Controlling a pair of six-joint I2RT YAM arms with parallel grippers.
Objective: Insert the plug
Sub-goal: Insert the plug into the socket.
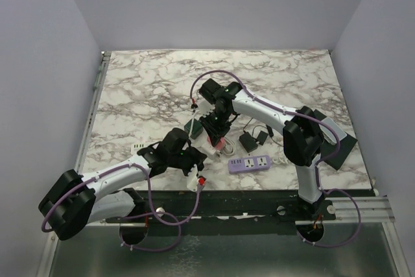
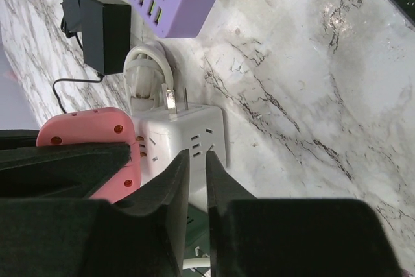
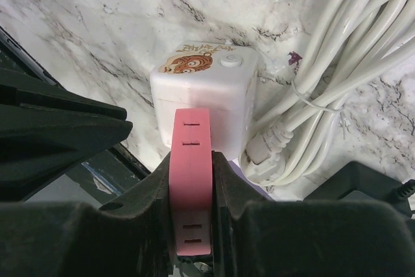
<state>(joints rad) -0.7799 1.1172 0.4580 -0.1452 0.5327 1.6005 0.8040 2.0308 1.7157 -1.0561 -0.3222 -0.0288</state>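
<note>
The right hand (image 3: pixel 191 163) is clamped on what looks like a pink plug (image 3: pixel 190 131), held against the white cube socket (image 3: pixel 207 85) on the marble desk (image 2: pixel 311 95), while the left hand (image 2: pixel 197 160), pinched together, sits just beside it

The power strip (image 1: pixel 249 163) is lying midway along the desk's (image 1: pixel 162 82) near edge, the adapter (image 1: pixel 248 141) just behind it. The cube socket (image 3: pixel 204 85) is sitting left of the adapter, with the coiled cord (image 3: pixel 324 76) and plug block (image 3: pixel 190 180) just beside it.
</note>
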